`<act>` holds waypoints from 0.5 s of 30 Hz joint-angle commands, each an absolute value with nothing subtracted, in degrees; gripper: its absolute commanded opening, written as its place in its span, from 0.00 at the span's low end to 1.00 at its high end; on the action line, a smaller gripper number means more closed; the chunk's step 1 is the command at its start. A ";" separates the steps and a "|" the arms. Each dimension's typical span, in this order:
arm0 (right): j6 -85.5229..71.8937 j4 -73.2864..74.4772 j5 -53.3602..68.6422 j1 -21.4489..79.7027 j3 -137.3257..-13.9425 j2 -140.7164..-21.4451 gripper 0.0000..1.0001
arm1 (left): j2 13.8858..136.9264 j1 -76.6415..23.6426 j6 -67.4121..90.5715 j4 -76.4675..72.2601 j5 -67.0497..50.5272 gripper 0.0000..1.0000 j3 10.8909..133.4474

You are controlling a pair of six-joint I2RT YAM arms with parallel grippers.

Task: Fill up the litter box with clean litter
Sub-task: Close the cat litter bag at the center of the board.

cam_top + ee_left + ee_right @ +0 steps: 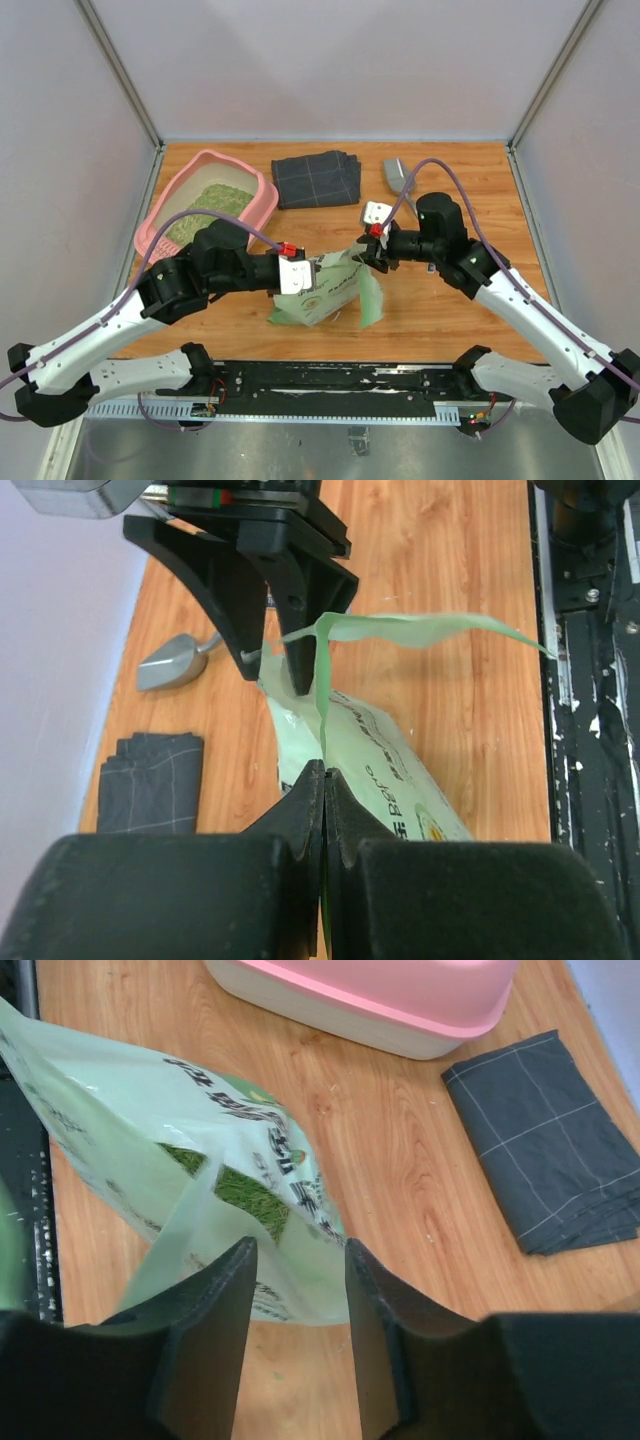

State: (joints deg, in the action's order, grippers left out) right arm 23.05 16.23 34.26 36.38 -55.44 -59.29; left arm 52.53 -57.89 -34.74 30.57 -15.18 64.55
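Litter box (228,158) | far-left corner | well apart from both jaws

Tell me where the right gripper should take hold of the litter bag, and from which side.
Take the thin film flap standing up from the open top of the bag, coming from the right, opposite the left gripper. It is flat and free; the bag's body looks too bulky for the jaws.

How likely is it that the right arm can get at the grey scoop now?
Probably yes: the scoop lies just beyond the right end effector, whose jaws stand open by the bag, with nothing in between.
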 commanded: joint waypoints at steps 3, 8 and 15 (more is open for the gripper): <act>30.32 19.16 42.82 35.51 -57.12 -60.68 0.62 | 50.05 -58.06 -37.82 30.94 -17.68 0.00 68.33; 30.72 16.86 47.13 36.69 -58.03 -61.56 0.83 | 50.12 -58.02 -40.81 31.68 -18.14 0.00 67.93; 30.65 15.33 45.77 42.20 -59.48 -68.93 0.86 | 50.76 -58.08 -43.35 30.26 -12.92 0.00 67.80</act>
